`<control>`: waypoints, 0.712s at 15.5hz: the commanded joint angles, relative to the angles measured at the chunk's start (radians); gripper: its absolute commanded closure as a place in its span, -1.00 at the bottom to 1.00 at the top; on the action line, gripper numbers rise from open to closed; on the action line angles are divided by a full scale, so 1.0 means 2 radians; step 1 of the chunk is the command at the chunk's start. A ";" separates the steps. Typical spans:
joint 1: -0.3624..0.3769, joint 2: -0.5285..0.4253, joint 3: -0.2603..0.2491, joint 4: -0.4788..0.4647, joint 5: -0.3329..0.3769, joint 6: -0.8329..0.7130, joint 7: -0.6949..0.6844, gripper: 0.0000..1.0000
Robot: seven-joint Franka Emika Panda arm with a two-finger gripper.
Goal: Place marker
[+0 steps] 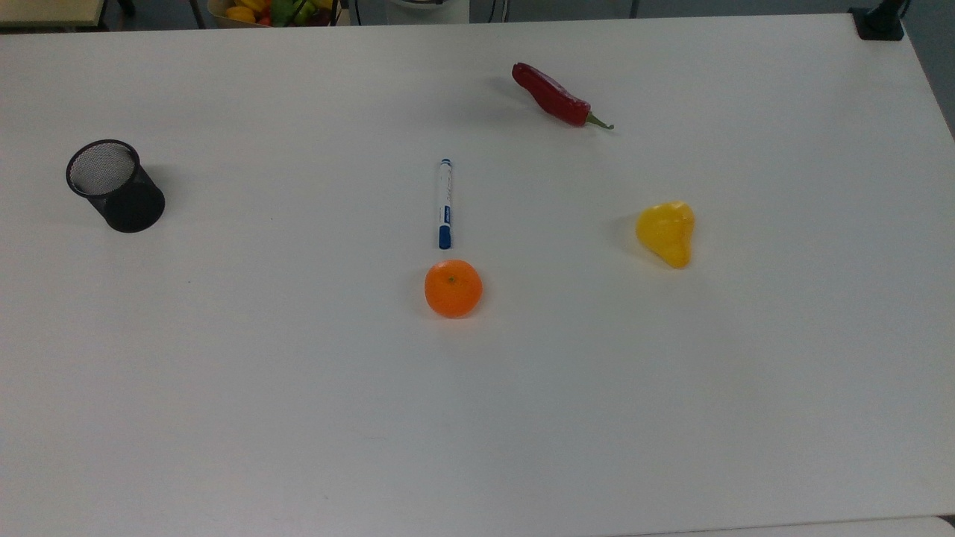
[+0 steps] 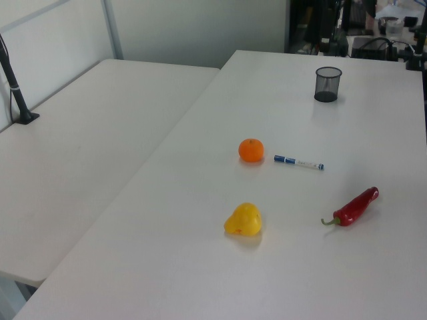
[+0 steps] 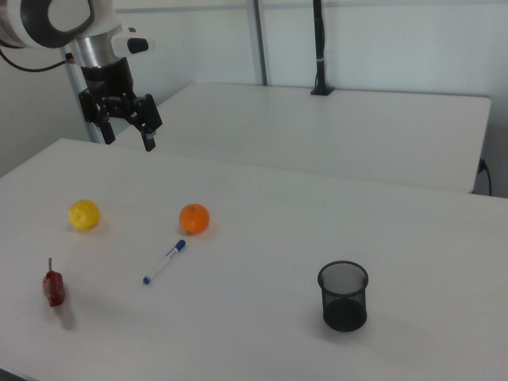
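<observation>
My gripper (image 3: 127, 121) high above table's (image 1: 224, 388) near-left part in right view, fingers spread, grasping nothing. Marker (image 1: 445, 203) flat mid-table, blue cap just beside orange (image 1: 453, 288), apart. Mesh cup (image 1: 116, 186) well apart.

On the white table (image 1: 224, 373) there is one marker (image 1: 445, 203), one orange (image 1: 453, 288), one red chili pepper (image 1: 552, 95), one yellow pear (image 1: 666, 233) and one black mesh cup (image 1: 116, 186).
</observation>
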 commanded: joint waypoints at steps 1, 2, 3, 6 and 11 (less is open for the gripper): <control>0.011 -0.014 -0.009 -0.017 0.009 -0.004 0.001 -1.00; 0.011 -0.014 -0.009 -0.017 0.009 -0.004 0.001 -1.00; 0.011 -0.014 -0.009 -0.017 0.009 -0.004 0.001 -1.00; 0.011 -0.014 -0.009 -0.017 0.009 -0.004 0.001 -1.00; 0.011 -0.011 -0.009 -0.017 0.009 -0.005 0.003 -1.00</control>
